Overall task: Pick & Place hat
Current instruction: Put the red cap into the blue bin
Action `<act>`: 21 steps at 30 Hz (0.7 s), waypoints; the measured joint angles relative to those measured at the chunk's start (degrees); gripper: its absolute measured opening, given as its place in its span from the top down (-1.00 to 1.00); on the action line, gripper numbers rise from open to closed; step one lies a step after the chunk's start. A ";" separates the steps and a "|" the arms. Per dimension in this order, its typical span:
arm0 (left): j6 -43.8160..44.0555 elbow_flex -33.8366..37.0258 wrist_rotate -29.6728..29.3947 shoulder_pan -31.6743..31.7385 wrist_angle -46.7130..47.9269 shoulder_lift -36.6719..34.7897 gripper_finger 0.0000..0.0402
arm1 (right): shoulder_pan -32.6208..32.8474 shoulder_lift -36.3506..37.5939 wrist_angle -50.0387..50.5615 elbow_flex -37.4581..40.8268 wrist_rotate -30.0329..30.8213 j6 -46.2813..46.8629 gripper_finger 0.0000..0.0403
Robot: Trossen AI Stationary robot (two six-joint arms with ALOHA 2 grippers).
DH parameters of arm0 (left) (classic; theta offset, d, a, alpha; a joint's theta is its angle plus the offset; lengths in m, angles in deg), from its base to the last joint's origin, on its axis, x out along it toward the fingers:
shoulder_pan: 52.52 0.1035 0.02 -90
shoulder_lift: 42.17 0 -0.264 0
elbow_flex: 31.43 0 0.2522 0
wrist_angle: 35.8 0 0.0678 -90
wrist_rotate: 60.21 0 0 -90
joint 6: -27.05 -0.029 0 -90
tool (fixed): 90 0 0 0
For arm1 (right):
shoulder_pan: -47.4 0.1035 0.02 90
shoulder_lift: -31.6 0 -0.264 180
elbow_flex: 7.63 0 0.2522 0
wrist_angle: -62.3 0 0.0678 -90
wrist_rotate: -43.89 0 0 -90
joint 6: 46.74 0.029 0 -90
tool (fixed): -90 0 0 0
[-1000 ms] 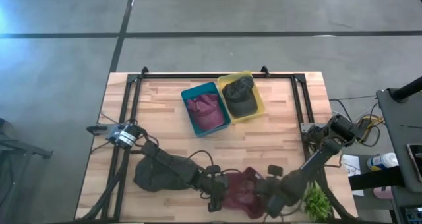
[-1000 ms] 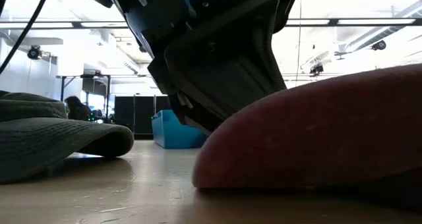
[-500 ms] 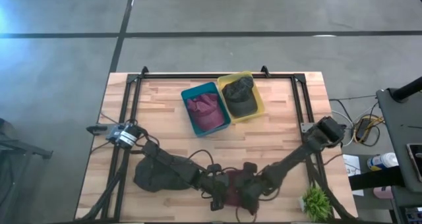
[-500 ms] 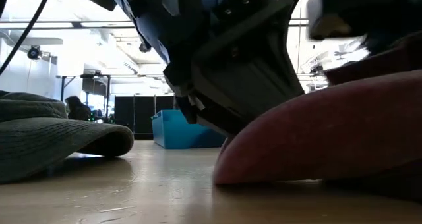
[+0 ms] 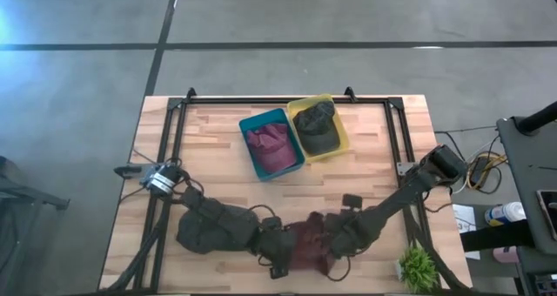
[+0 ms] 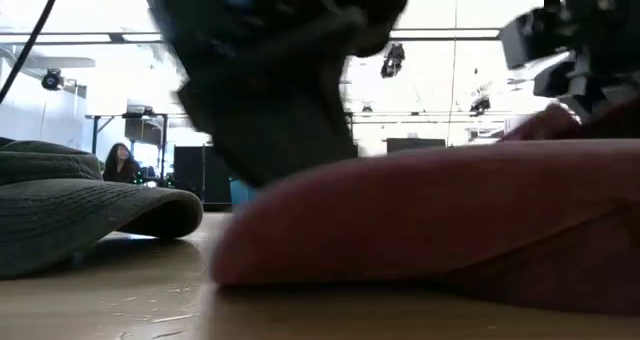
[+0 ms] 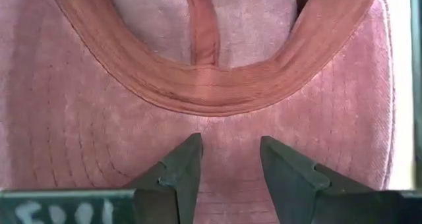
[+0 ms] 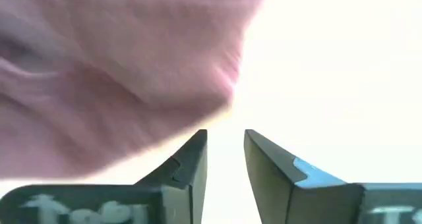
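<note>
The dusty-red corduroy cap [image 5: 306, 244] lies upside down at the table's near edge, between both arms — its brim toward the left gripper [image 7: 229, 163], its crown toward the right gripper [image 8: 225, 157]. The left fingers stand parted directly over the brim, clasping nothing, with the sweatband's curve straight ahead. The right fingers are narrowly apart and empty, the cap's soft edge just beside them. The left looks better placed to pinch the brim — it need only sink and close.
</note>
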 joint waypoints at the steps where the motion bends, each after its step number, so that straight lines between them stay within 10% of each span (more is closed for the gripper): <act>1: 0.47 0.05 -0.10 -0.43 0.34 -0.43 0.21 | 0.06 0.56 0.68 0.43 0.39 1.54 0.53; 15: 1.17 0.38 -18.78 -1.42 13.39 -15.17 0.21 | 0.98 14.65 -6.98 2.73 3.53 14.69 0.44; 21: -5.49 4.89 -16.34 3.30 14.15 -18.41 0.21 | 1.96 14.88 -16.80 4.37 2.86 15.33 0.30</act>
